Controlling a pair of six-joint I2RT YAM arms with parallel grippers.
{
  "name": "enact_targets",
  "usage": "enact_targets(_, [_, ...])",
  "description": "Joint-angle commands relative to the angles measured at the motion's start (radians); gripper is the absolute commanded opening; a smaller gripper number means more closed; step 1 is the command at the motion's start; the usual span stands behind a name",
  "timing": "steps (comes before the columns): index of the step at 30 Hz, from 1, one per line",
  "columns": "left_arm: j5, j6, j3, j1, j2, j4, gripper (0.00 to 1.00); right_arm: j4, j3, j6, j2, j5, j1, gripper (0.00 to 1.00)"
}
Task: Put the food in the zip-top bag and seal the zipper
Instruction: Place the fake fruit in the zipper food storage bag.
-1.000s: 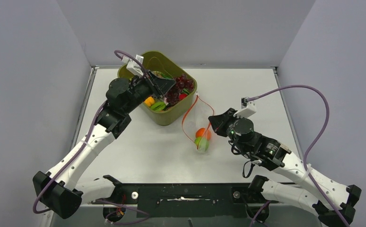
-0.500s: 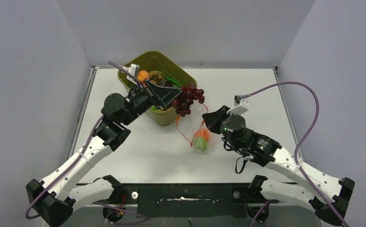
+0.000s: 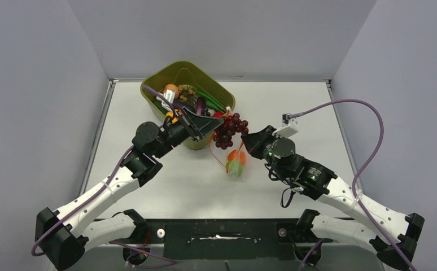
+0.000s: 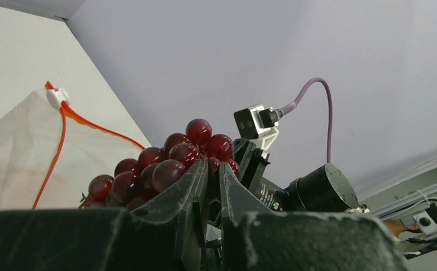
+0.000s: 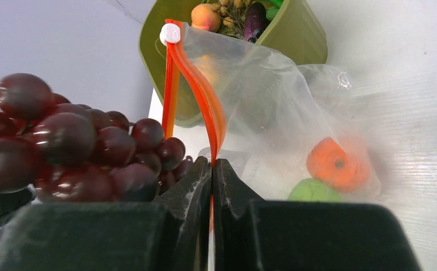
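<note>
We find one piece of writing: a label (image 4: 272, 196) on the right arm's housing, with print too small to read. The worktop (image 3: 295, 107) is white and matte, enclosed by plain pale grey walls (image 3: 222, 34) on the left, rear and right.

At the left rear stands an olive-green tub (image 3: 165, 76) holding loose toy food (image 3: 191, 93). The left pincer (image 3: 213, 127) is clenched on a bunch of dark grapes (image 3: 230, 130), held in the air just off the tub's right corner, above the mouth of the zip-top bag (image 3: 236, 161).

The bag sits on the worktop between the arms with an orange fruit (image 5: 335, 164) and a green fruit (image 5: 312, 191) inside. The right pincer (image 5: 212, 169) is clamped on its red-orange zipper (image 5: 205, 107), holding the mouth up. A white slider (image 5: 170, 34) sits at the strip's far end.
</note>
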Motion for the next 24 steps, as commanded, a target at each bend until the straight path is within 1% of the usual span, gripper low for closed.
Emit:
enact_targets(1, [-0.034, -0.025, 0.005, -0.012, -0.015, 0.087, 0.09, 0.087, 0.001, 0.019, -0.039, 0.016, -0.004, 0.0])
enact_targets(5, [-0.04, 0.024, 0.019, -0.017, -0.005, 0.004, 0.09, 0.087, 0.003, 0.015, -0.046, 0.018, -0.005, 0.0])
enact_targets(9, [-0.093, 0.069, 0.024, -0.023, -0.008, -0.098, 0.09, 0.087, 0.008, 0.007, -0.046, 0.022, -0.004, 0.0])
enact_targets(17, [-0.157, 0.139, 0.049, -0.041, 0.013, -0.224, 0.09, 0.087, 0.009, 0.0, -0.043, 0.022, -0.004, 0.0])
enact_targets(21, [-0.197, 0.193, 0.067, -0.052, 0.014, -0.263, 0.09, 0.091, 0.019, -0.011, -0.032, 0.022, -0.004, 0.0])
enact_targets(24, [-0.196, 0.203, 0.065, -0.053, 0.015, -0.261, 0.09, 0.094, 0.023, -0.017, -0.024, 0.021, -0.005, 0.0])
